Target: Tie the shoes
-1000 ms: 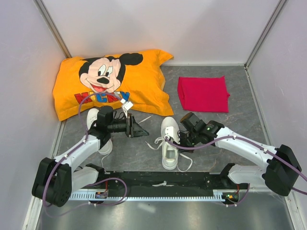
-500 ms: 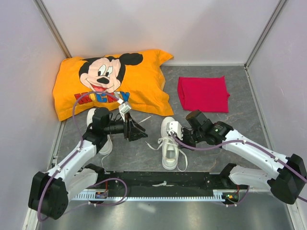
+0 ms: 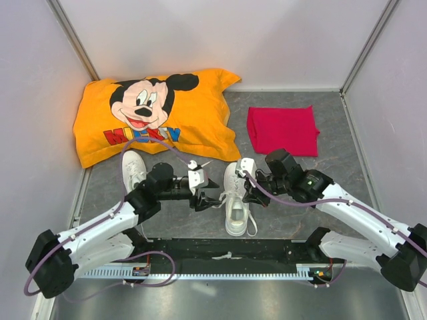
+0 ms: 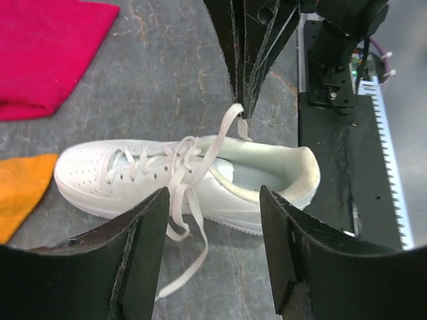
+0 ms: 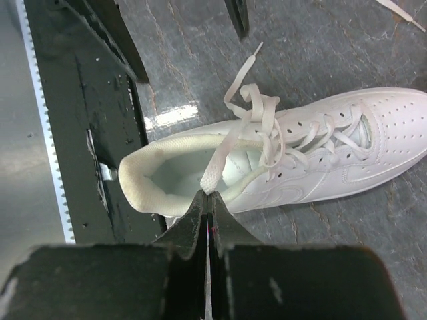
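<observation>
Currently pinched: my right gripper (image 5: 208, 200) is pressed together on the tip of one lace (image 5: 223, 157), which is drawn up above the heel opening.
Left gripper (image 4: 212, 200): spread, with nothing between the fingers; it hangs just beside the near shoe, facing its lacing.
Near shoe (image 3: 235, 200): on the table (image 3: 300, 180) between my two grippers, upright on its sole, toe toward the back wall, lacing loose and untied.
Second shoe (image 3: 133, 170): on the table near the front edge of the pillow (image 3: 153, 113), well apart from both grippers.
Lace handling: thin, flat, limp and light. It would likely slip from a shallow pinch, so grip squarely across its width, near the end.
Shoe handling: judged small and light, with a stiff sole and a soft upper. A hard pull on the lace may drag or tip it.
Next hold, judged: my left gripper takes the raised lace that my right gripper holds.
</observation>
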Motion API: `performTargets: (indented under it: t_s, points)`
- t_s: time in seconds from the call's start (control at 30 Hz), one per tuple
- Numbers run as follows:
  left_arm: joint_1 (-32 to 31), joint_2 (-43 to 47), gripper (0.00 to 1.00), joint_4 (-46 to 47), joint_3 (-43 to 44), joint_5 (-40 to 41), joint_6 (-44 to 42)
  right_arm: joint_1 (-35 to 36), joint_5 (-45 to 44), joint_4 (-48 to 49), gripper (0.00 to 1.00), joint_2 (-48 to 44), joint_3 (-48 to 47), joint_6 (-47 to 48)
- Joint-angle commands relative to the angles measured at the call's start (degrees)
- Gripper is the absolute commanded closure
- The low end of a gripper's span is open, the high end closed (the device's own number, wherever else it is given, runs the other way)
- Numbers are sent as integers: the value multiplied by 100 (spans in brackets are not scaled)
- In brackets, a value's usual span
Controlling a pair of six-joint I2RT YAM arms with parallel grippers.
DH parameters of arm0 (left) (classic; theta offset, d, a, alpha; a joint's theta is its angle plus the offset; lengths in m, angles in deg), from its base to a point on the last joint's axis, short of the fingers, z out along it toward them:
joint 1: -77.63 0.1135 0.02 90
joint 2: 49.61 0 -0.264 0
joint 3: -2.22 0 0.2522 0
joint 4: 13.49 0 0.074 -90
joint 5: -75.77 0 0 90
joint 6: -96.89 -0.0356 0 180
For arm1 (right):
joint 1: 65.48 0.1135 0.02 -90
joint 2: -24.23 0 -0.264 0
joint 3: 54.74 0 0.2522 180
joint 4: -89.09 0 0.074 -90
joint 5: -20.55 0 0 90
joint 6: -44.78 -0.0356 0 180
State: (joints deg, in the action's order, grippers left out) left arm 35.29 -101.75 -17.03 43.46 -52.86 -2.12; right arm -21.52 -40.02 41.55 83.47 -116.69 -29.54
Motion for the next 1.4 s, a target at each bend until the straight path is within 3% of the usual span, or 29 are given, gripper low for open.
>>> performTargets:
  t_s: [0.0,0.47,0.83,1.17,1.3,1.37]
  points:
    - [-344,-261,36,735,108,629,-663,-28,151,407,100,-159,-156,-443]
    - [-1126,-876,35,1448,152,945,-128,-20,-43,1576,100,-273,274,-1946]
    - [-1144,-964,51,1492,178,1121,119,-20,-183,1945,100,-370,555,-2508]
    - [-1144,-1053,52,1501,257,1200,295,-20,-219,2507,100,-308,775,-3097]
    - [-1153,-1035,62,1483,257,1270,348,-20,-148,2587,100,-317,828,-3203]
    - [-1153,-1018,74,1431,249,1341,357,-19,-122,2587,100,-352,863,-3229]
